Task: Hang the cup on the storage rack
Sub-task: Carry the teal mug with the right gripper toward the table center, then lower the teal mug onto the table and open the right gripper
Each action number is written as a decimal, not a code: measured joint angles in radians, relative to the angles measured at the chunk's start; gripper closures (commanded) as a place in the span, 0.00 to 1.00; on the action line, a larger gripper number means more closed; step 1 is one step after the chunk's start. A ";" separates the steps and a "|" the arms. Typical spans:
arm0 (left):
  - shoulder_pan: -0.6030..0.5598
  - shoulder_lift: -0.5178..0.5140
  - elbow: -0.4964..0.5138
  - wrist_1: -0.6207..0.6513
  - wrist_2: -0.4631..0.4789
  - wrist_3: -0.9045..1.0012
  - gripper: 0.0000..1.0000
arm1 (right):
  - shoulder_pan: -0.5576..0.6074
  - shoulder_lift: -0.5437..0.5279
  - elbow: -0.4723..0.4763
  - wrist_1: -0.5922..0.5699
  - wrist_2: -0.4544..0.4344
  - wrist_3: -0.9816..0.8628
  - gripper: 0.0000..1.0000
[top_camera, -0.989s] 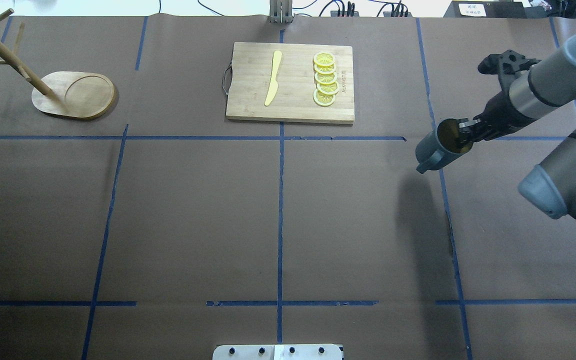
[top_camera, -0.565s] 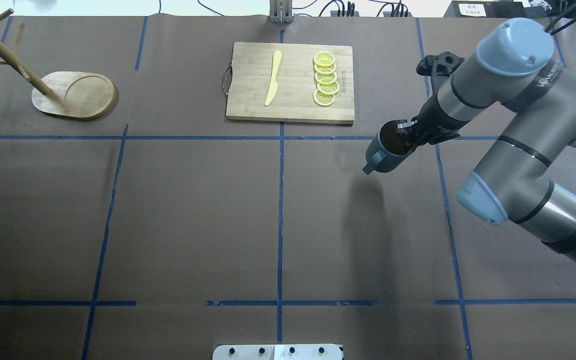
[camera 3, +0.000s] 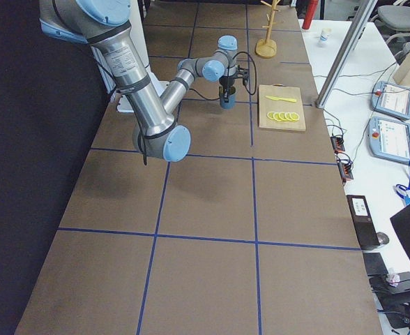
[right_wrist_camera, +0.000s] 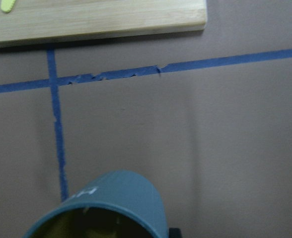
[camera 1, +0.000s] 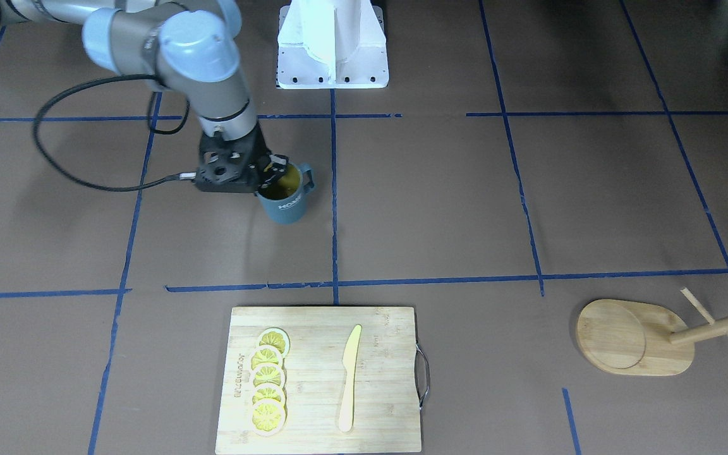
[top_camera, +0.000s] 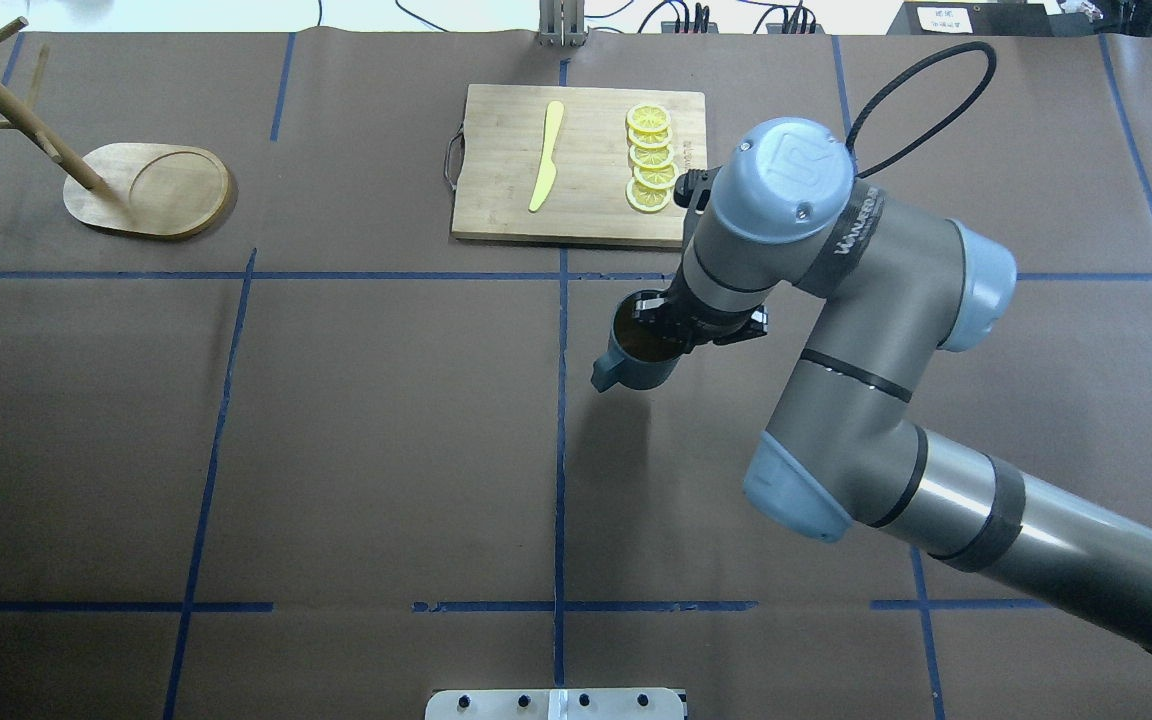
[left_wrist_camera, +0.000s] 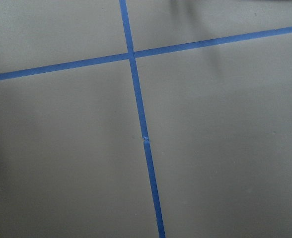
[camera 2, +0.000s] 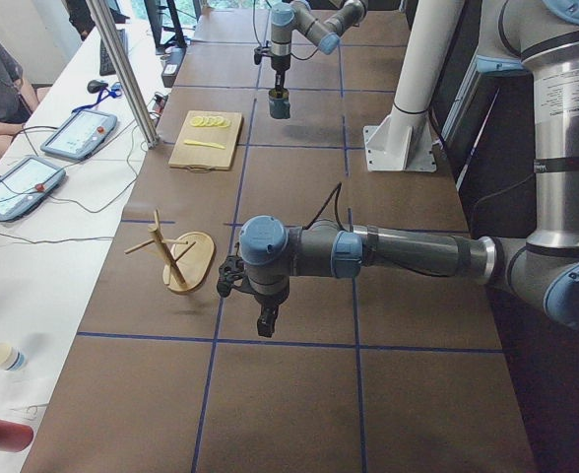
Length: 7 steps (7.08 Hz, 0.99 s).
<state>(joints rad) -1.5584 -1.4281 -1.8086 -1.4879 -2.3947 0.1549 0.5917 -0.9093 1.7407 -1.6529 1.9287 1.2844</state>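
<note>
— Six views are supplied. Which of them show the lettering on the cup (camera 1: 285,201)?

— Front-facing exterior and right wrist only: white "HOME" on the smooth wall. The overhead exterior shows instead the yellow interior and the loop handle, which points toward the robot's left and back toward its base.

— And the left gripper (camera 2: 263,317)?

— Only the exterior left view shows it, pointing down over the table (left_wrist_camera: 225,148) near the storage rack (top_camera: 151,195). Whether its fingers are spread or pressed together cannot be told. Its wrist camera shows only the brown table surface and crossed blue tape (left_wrist_camera: 141,124).

— Surroundings?

— The cutting board (top_camera: 586,220) lies just beyond the cup on the far side. It carries a yellow knife (top_camera: 546,155) and a row of lemon slices (top_camera: 651,160). In the overhead view the right arm's wrist joint covers the board's near right corner. The rack stands well apart, at the table's far left.

— Arm pose?

— The right arm reaches in from the right edge, elbow bent, wrist pointing down. The right gripper (top_camera: 658,322) is clamped on the cup's rim at the side away from the handle. The cup hangs mouth-up, slightly tilted, just right of the centre tape line. It is raised off the table, with its shadow falling apart from it.
</note>
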 measured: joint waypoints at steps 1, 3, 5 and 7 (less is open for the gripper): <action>0.000 0.000 0.002 0.000 0.000 0.000 0.00 | -0.031 0.072 -0.061 -0.008 -0.024 0.067 1.00; 0.001 0.000 0.004 0.000 0.000 0.000 0.00 | -0.079 0.178 -0.168 -0.009 -0.077 0.136 1.00; 0.001 -0.001 0.002 0.000 -0.001 0.000 0.00 | -0.102 0.175 -0.186 -0.005 -0.093 0.140 1.00; 0.001 -0.003 0.001 0.000 -0.001 0.000 0.00 | -0.105 0.161 -0.187 -0.003 -0.089 0.135 0.55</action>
<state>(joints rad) -1.5570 -1.4307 -1.8081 -1.4880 -2.3960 0.1549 0.4870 -0.7482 1.5540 -1.6557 1.8392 1.4191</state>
